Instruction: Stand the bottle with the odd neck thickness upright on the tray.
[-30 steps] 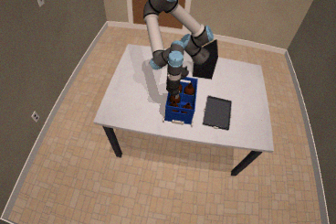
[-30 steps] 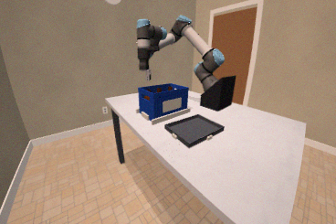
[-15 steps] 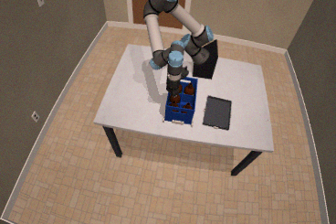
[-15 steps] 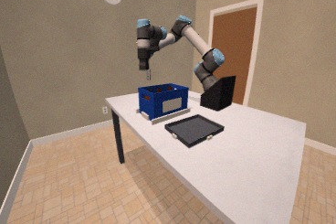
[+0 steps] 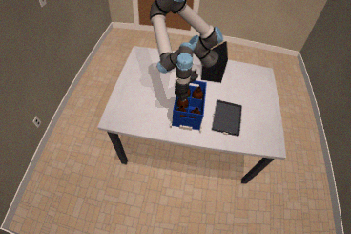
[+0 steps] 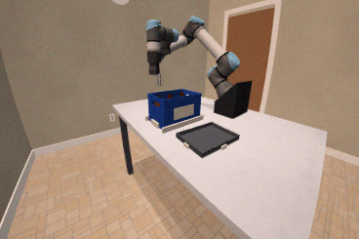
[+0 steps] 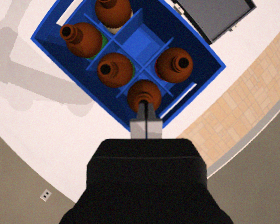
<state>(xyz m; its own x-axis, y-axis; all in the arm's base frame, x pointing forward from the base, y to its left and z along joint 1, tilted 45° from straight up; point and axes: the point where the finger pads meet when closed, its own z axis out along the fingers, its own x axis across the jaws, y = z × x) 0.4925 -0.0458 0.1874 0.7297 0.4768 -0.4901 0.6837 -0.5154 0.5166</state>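
The blue crate stands on the table. In the wrist view it holds five brown bottles, all standing in their compartments; one compartment is empty. Which neck differs cannot be told. My gripper is shut with nothing between its fingers. It hangs above the crate, and in the wrist view its tips overlap the bottle nearest to it, hiding that bottle's mouth. The dark tray lies beside the crate and carries nothing.
Light strips run along the crate's foot. Small light pieces sit at the tray's edge. The black stand at the arm's base rises at the back of the table. The crate's walls and dividers surround the bottles.
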